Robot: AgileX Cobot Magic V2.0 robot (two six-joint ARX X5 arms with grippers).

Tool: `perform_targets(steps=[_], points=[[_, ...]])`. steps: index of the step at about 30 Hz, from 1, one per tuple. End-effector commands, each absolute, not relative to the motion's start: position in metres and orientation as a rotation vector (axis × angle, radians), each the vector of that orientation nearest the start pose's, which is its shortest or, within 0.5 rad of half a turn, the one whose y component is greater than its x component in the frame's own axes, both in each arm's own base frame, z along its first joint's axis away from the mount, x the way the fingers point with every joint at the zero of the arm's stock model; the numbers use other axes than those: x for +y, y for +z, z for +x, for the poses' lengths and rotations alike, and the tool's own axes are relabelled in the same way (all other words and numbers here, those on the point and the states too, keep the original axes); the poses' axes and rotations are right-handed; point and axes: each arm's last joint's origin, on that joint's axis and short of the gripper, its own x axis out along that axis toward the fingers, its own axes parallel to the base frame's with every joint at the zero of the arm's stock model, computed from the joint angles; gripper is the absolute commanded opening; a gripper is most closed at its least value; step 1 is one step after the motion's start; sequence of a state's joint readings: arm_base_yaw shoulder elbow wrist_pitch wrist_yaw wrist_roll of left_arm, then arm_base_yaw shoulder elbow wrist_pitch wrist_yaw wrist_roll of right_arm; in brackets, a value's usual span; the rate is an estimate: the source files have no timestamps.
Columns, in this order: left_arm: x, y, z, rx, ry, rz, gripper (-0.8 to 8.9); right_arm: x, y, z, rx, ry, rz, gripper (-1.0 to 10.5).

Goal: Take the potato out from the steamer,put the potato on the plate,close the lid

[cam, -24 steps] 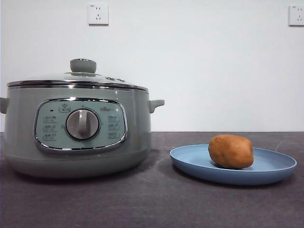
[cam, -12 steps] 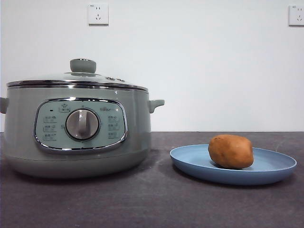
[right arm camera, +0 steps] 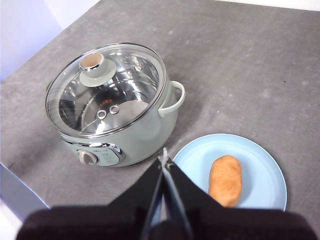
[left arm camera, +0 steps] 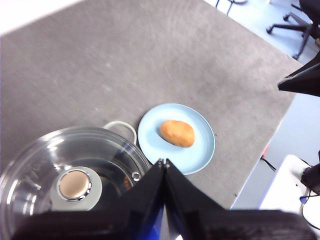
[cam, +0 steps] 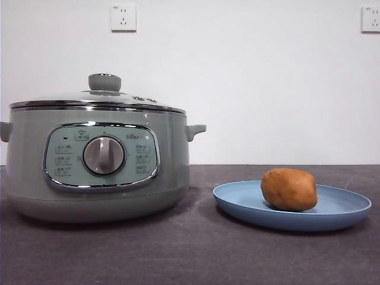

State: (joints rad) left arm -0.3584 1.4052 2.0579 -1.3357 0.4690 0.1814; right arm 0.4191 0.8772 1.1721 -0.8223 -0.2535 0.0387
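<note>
Both the left gripper (left arm camera: 164,162) and right gripper (right arm camera: 164,159) hang high with jaws pressed together, holding nothing. The potato (cam: 288,189) sits on the plate (cam: 347,211), lower right; the lid (cam: 98,102) covers the steamer (cam: 95,172), left.

A dark grey table (cam: 190,249) fills the lower part of the front view, its matte top faintly mottled. Behind it rises a plain white wall (cam: 267,89). One white wall socket (cam: 123,18) sits at about eleven o'clock, and a second socket (cam: 370,19), cut by the frame's edge, sits at about two o'clock. In the left wrist view a black office chair (left arm camera: 300,25) stands on the pale floor beyond the table, at about one o'clock.
</note>
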Motion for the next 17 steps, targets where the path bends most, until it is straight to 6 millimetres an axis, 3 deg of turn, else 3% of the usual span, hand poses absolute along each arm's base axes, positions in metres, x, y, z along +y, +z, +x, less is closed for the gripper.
perform_targets(steps=[1,4,8,12,17], points=[[-0.072,0.517,0.155,0.528,-0.855,0.119,-0.03,0.068,0.386,0.135,0.551,0.644,-0.004,0.0],[-0.061,0.532,0.127,0.392,-0.852,0.131,-0.03,0.068,0.386,0.135,0.551,0.644,-0.004,0.0],[-0.049,0.536,0.104,0.297,-0.828,0.164,-0.03,0.068,0.386,0.135,0.551,0.644,-0.004,0.0],[-0.041,0.522,0.095,0.282,-0.773,0.155,-0.03,0.068,0.386,0.135,0.551,0.644,-0.004,0.0],[-0.034,0.483,0.093,0.23,-0.707,0.098,-0.03,0.068,0.386,0.135,0.551,0.644,-0.004,0.0]])
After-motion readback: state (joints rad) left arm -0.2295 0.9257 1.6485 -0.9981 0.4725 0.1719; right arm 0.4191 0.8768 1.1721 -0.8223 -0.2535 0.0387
